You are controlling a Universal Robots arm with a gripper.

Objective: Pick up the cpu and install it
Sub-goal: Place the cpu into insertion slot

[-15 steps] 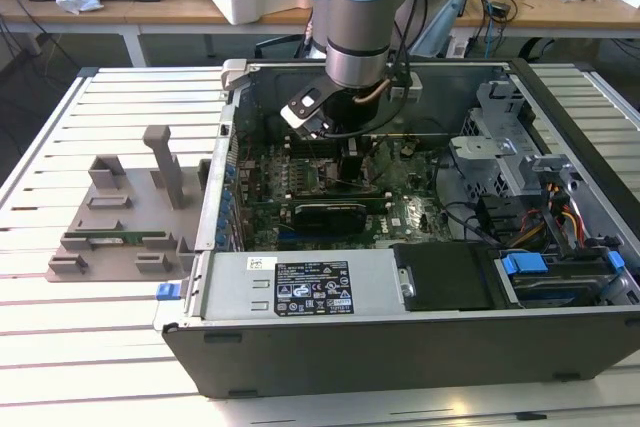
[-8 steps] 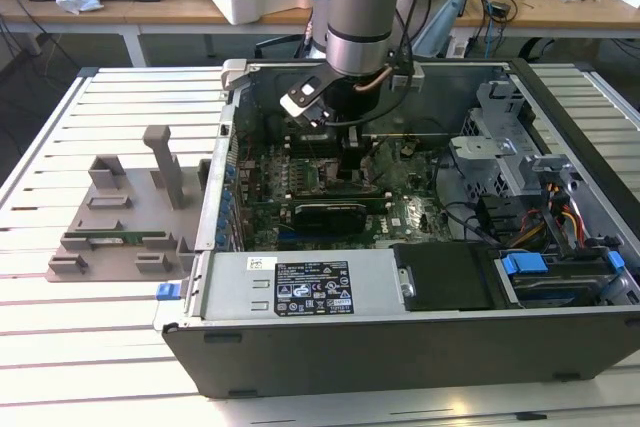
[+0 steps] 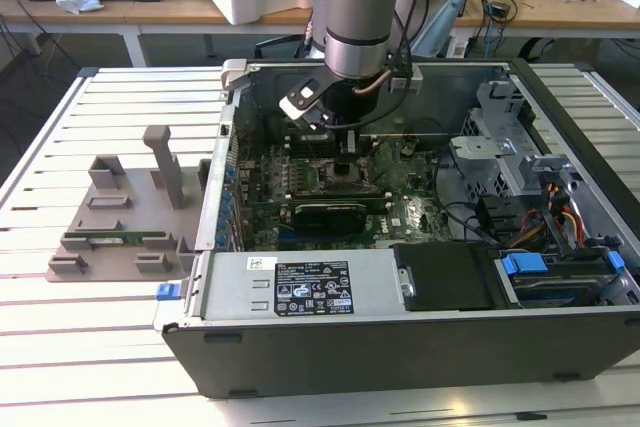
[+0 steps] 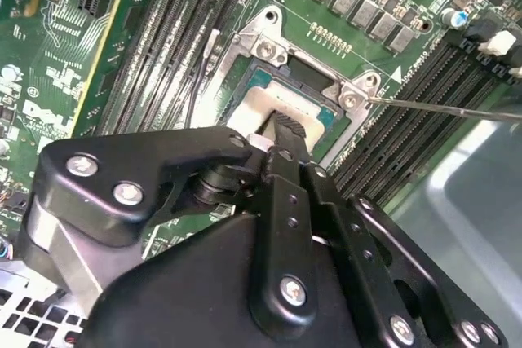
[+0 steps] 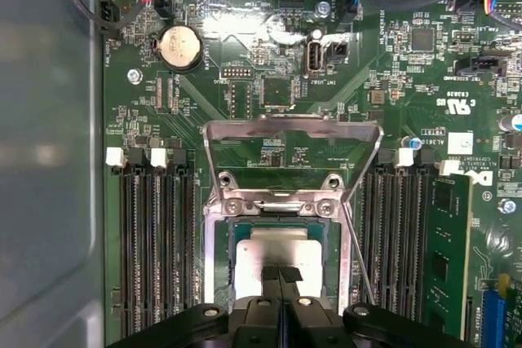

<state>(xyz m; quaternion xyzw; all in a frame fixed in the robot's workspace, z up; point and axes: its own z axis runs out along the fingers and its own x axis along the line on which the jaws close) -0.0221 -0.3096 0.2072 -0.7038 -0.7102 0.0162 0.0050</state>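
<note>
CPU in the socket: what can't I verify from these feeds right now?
- Seating: the tool covers one edge of the cpu in the first wrist view and most of it in the second wrist view, so whether it lies flat in the socket cannot be told.
- Contact: neither wrist view settles whether the tool tip touches the cpu or hovers over it.
- Exterior view: the arm stands before the socket; details there are too small.

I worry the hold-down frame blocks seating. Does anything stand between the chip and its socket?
Nothing visible does. In the first wrist view the metal frame stands swung up clear of the socket, its lever lies off to one side, and the cpu sits at the socket opening under the gripper.
</note>
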